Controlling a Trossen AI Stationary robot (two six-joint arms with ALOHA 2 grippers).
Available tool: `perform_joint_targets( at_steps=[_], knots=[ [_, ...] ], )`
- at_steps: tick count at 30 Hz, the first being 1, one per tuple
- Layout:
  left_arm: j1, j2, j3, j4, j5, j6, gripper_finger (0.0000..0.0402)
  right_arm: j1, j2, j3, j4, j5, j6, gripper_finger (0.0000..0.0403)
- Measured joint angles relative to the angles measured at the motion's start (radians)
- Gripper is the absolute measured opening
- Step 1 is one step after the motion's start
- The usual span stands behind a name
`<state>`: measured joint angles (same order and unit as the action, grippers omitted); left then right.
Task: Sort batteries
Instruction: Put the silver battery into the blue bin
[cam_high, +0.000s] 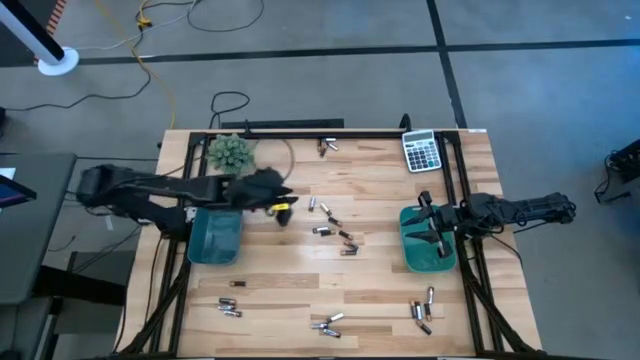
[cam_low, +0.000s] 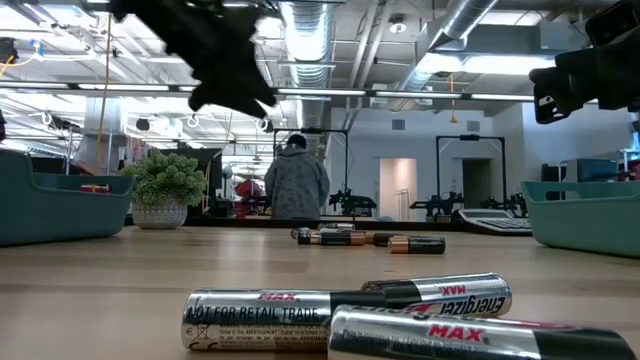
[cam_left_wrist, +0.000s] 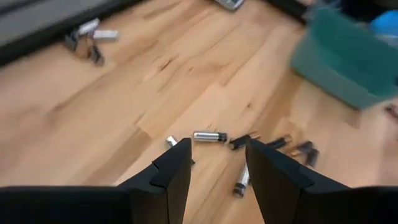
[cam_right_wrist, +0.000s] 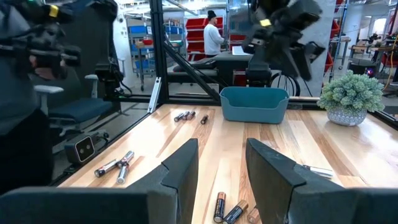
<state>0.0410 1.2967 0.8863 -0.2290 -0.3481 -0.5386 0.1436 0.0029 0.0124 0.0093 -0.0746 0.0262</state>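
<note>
A grey concrete floor (cam_high: 330, 70) surrounds the table, crossed by dark seams, with a yellow cable (cam_high: 150, 60) and a black cable (cam_high: 225, 100) trailing over it. Beyond, the workshop is bright: silver ducts (cam_low: 310, 30) run along the ceiling, red bins (cam_right_wrist: 196, 31) fill shelving, an office chair (cam_right_wrist: 68, 106) stands nearby, and a person (cam_low: 296, 180) in a grey top stands at a far bench.

Near the tabletop's front edge, the foremost batteries (cam_low: 350, 318) are cut off; the teal bin (cam_left_wrist: 345, 56) is blurred.

Teal bins (cam_high: 216, 238), silvery and dark batteries (cam_high: 333, 232), pale wood table (cam_high: 370, 290)
</note>
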Motion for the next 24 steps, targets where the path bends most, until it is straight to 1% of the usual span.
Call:
perform_joint_targets(
  at_steps=[7, 12, 15, 18, 24],
  knots=[
    [0.068, 0.305, 0.283, -0.246, -0.003, -0.200, 0.0147, 0.000, 0.000, 0.000, 0.000, 0.000, 0.000, 0.0152],
    [0.096, 0.476, 0.424, -0.319, 0.081, -0.264, 0.0147, 0.000, 0.000, 0.000, 0.000, 0.000, 0.000, 0.0152],
    [0.105, 0.553, 0.476, -0.348, 0.123, -0.314, 0.0147, 0.000, 0.000, 0.000, 0.000, 0.000, 0.000, 0.0152],
    [0.113, 0.608, 0.501, -0.405, 0.147, -0.367, 0.0147, 0.000, 0.000, 0.000, 0.000, 0.000, 0.000, 0.0152],
    [0.129, 0.636, 0.504, -0.465, 0.161, -0.409, 0.0147, 0.000, 0.000, 0.000, 0.000, 0.000, 0.000, 0.0152]
  ],
)
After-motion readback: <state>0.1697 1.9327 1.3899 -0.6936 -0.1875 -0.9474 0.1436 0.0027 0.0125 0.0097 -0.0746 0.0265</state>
